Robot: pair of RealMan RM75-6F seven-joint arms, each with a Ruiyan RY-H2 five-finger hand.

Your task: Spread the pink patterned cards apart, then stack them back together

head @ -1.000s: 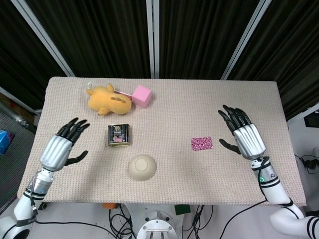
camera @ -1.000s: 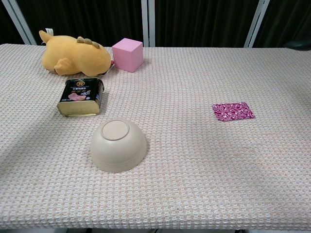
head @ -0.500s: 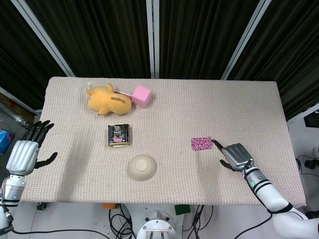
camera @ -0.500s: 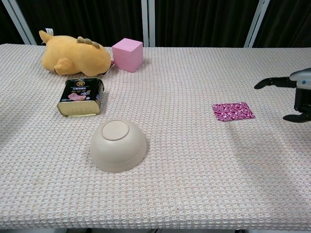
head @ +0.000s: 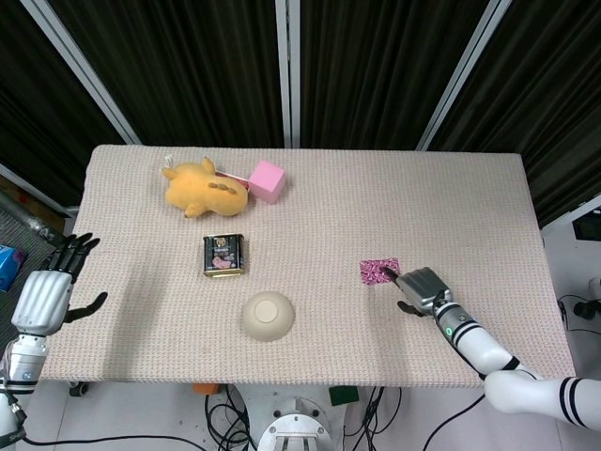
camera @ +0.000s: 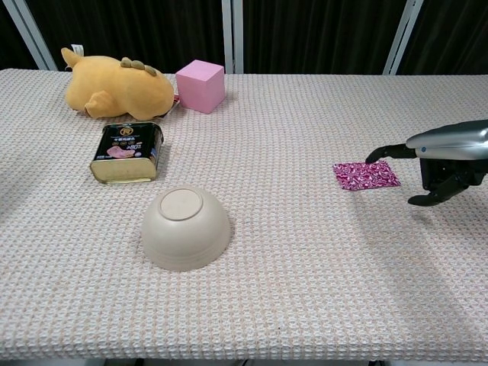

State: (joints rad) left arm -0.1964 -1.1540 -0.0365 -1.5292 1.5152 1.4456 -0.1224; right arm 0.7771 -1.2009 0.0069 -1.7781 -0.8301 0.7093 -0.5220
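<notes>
The pink patterned cards (head: 379, 271) lie in one neat stack on the right half of the beige woven table (head: 319, 197), also seen in the chest view (camera: 365, 174). My right hand (head: 420, 287) hovers low just right of the stack, palm down. In the chest view the right hand (camera: 446, 156) stretches one finger over the stack's far right corner while the others curl underneath; whether it touches the cards I cannot tell. It holds nothing. My left hand (head: 42, 296) hangs beyond the table's left edge with fingers spread and empty, out of the chest view.
An upturned beige bowl (head: 269, 315) sits near the front centre. A black tin (head: 223, 255) lies behind it to the left. A yellow plush toy (head: 204, 186) and a pink cube (head: 267, 180) stand at the back left.
My right hand has moved left and now reaches the cards' right edge with one finger. The left hand has moved outward past the table's left edge. The cards have not moved.
</notes>
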